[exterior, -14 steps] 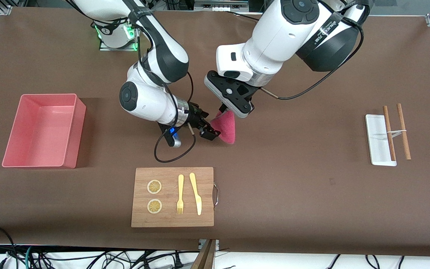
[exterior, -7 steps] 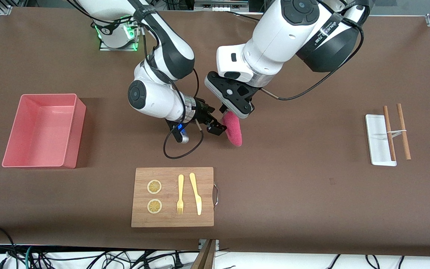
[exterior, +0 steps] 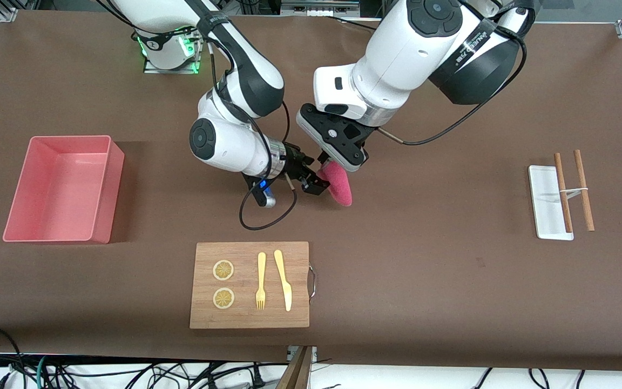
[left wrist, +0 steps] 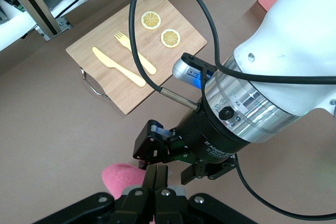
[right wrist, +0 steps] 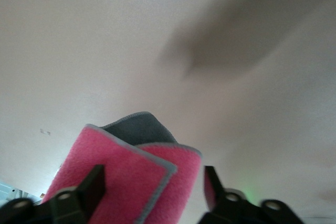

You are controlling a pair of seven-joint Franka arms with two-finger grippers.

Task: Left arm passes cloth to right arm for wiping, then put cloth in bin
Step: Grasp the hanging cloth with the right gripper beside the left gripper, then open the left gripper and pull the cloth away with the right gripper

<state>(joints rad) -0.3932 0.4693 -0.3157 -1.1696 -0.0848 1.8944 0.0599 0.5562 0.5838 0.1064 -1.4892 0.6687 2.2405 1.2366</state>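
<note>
The magenta-pink cloth (exterior: 339, 187) hangs folded over the middle of the table, its grey underside showing in the right wrist view. My left gripper (exterior: 325, 162) is shut on its top edge; in the left wrist view the closed fingers (left wrist: 160, 174) pinch the cloth (left wrist: 118, 177). My right gripper (exterior: 315, 184) comes in slanting steeply down from the right arm's end, open, with the cloth (right wrist: 131, 174) between its fingers (right wrist: 93, 183). One finger is at the fabric; the other stands off with a gap. The salmon-pink bin (exterior: 108, 205) sits toward the right arm's end.
A wooden cutting board (exterior: 246, 317) with a fork, a knife (exterior: 283, 278) and two lemon slices lies nearer the front camera than the grippers. A white tray (exterior: 546, 216) with two wooden sticks (exterior: 584, 190) sits toward the left arm's end. A black cable (exterior: 259, 221) loops below the right wrist.
My right gripper has slid toward the hanging cloth until its fingers straddle it, and they have begun to narrow. The left gripper has kept its hold; the cloth shifted slightly.
</note>
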